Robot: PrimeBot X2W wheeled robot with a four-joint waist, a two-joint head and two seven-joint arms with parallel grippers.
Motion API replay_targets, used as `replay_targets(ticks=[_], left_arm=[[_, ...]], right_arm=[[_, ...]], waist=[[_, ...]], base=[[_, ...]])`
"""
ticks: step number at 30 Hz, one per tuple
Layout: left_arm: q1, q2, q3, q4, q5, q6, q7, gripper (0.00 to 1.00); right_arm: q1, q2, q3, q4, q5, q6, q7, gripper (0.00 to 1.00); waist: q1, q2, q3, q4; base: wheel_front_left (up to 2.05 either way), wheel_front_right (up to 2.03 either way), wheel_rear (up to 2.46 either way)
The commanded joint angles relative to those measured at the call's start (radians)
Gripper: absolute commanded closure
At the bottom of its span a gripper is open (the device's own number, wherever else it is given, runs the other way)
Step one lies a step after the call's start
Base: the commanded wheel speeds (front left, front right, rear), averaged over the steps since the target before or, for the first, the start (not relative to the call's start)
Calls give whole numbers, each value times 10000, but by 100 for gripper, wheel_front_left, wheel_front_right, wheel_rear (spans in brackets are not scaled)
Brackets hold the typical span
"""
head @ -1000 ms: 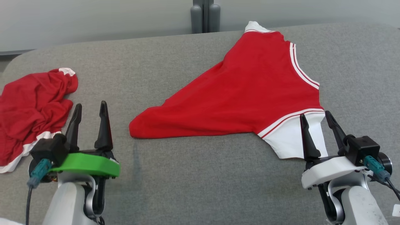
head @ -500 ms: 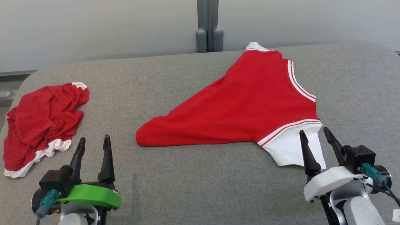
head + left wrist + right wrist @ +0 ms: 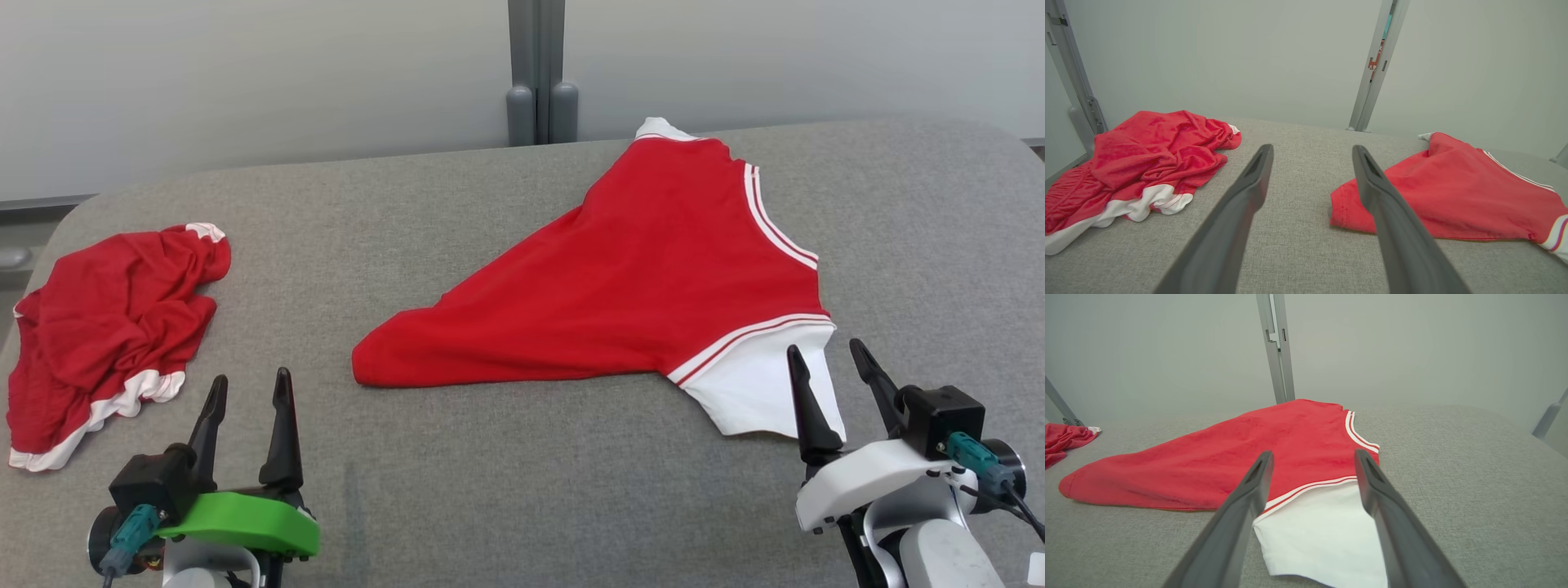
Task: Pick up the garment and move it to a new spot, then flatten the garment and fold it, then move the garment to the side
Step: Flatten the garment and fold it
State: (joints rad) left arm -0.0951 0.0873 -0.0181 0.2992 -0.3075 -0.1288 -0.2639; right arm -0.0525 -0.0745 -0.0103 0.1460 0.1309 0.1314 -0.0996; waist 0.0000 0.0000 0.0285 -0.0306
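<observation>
Grey fabric covers the bench [image 3: 490, 490], and at its far left edge lies a crumpled red garment [image 3: 110, 327] with white trim, bunched in a heap and touched by nothing. Just right of it, at the near edge, the left hand [image 3: 251, 377] hovers with its fingers spread wide and empty, pointing at bare bench between the two cloths.

Right of centre lies the spread red garment [image 3: 637, 286], which I take to be the one being worked. It lies mostly flat in a rough triangle, one point reaching left and a striped edge on its right. Its white panel [image 3: 755, 384] sits at the near right corner. The right hand [image 3: 825, 347] is at that corner, fingers wide apart and gripping nothing, its tips astride the panel's right edge.

By my reading, the garment has been laid out in its spot and partly smoothed. A neat fold and the move to the side are not yet done.
</observation>
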Motion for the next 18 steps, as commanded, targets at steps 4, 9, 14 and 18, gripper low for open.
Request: replay_targets(ticks=[4,9,14,18], left_arm=[[33,80,-72,70,-15,-16,-5,0],[-703,335,-860,1001,-415,-18,392,0],[-1617,517,-1453,2124,-651,-19,1184,0],[-2334,503,-1587,3034,-784,-19,1627,0]], right_arm=[[37,43,-15,-37,90,-14,-11,0],[-148,103,-642,-71,0,-14,562,0],[-394,161,-1320,70,-50,-14,1965,0],[-687,208,-1757,315,-205,-14,3103,0]], waist=[[0,0,88,-7],[0,0,323,38],[0,0,701,-149],[0,0,1172,-364]], base=[[0,0,0],[0,0,0],[0,0,0],[0,0,0]])
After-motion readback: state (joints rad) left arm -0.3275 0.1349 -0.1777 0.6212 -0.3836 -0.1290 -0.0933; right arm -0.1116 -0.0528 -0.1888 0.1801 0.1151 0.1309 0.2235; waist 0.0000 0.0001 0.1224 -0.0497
